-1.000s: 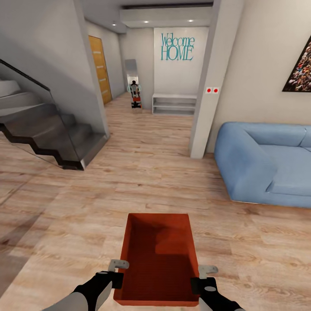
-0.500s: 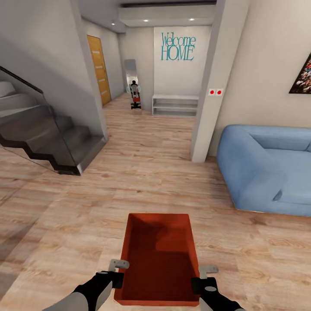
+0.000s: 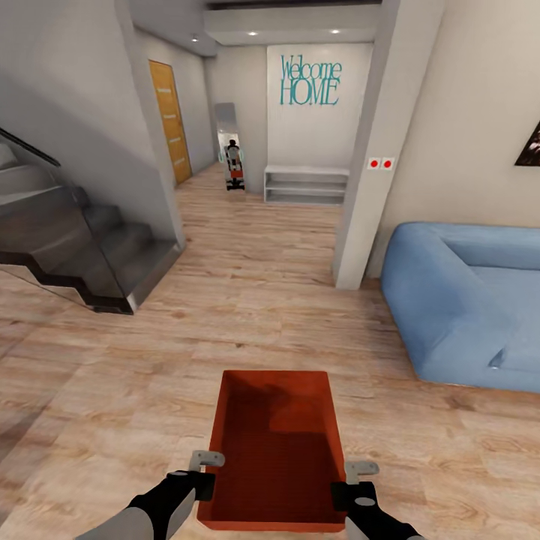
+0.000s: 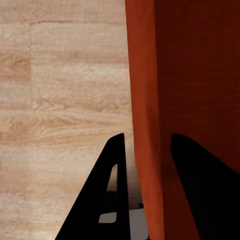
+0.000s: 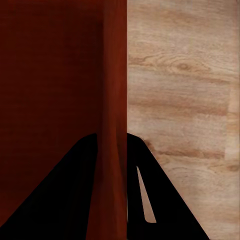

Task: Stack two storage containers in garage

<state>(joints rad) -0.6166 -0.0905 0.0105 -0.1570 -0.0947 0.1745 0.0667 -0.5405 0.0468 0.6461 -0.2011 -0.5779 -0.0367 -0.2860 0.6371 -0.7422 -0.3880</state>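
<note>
**Both grippers clamping one orange-red bin above the plank floor**

The head view is showing the storage container (image 3: 274, 448) riding low in front of the robot, above the light wood plank floor (image 3: 225, 330), with the left gripper (image 3: 204, 475) sitting at its left wall and the right gripper (image 3: 349, 486) at its right wall, both near the bin's closer end. That view is not revealing how the fingers are meeting the walls; the wrist views are. In the left wrist view the left gripper (image 4: 145, 195) is straddling the thin wall of the storage container (image 4: 190, 75), one dark finger outside and one inside, pinching it. The right wrist view is showing the right gripper (image 5: 112, 190) doing the same on the opposite wall of the storage container (image 5: 55, 65), fingers pressed against both faces.

Ahead, a blue sofa (image 3: 469, 300) is standing at the right, well apart from the bin. A pale pillar (image 3: 371, 157) with two red dots is rising just beside the sofa's near arm. A dark staircase (image 3: 82, 247) with a glass panel is occupying the left. Between pillar and stairs a corridor is opening toward a white low shelf (image 3: 306, 184), teal "Welcome HOME" lettering (image 3: 310, 81), a leaning mirror (image 3: 232, 148) and an orange-brown door (image 3: 171, 120).

The bin is looking rectangular, lidless and empty, its plain interior partly shadowed.
</note>
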